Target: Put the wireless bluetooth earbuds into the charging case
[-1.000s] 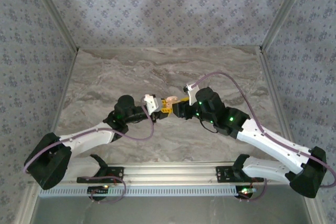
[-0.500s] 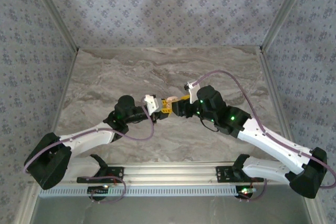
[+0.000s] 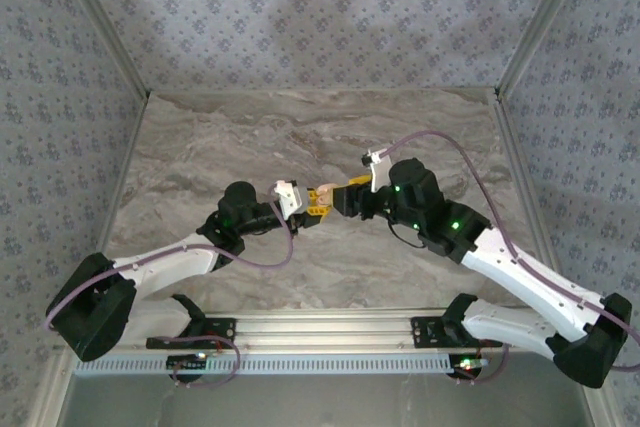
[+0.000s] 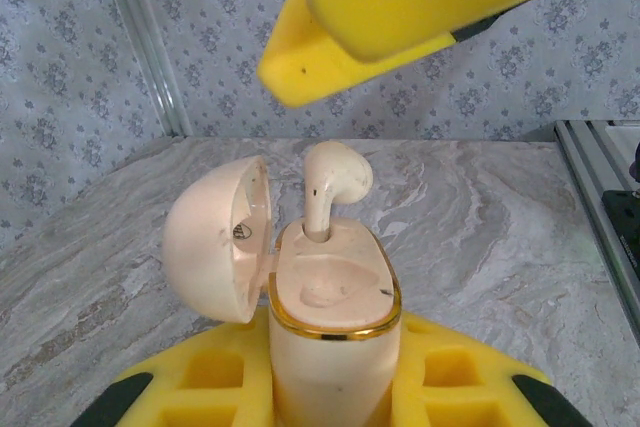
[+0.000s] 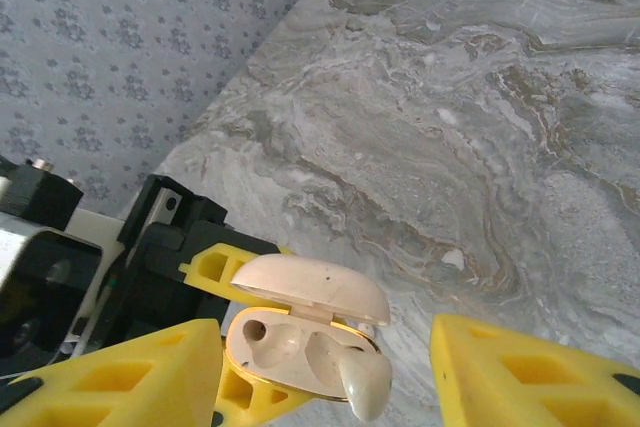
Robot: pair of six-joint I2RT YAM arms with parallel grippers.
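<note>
Jaws of the left gripper (image 4: 335, 392) are clamped on the charging case (image 4: 330, 342), its lid (image 4: 210, 237) swung open. One earbud (image 4: 333, 179) stands stem-down in it. The right gripper (image 5: 330, 372), jaws apart, is above that earbud without touching.

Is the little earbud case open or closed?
Open. The lid of the charging case is swung aside, and one earbud stands stem-down in it.

Bright, even light, soft faint shadows, close foreground slightly blurred
</note>
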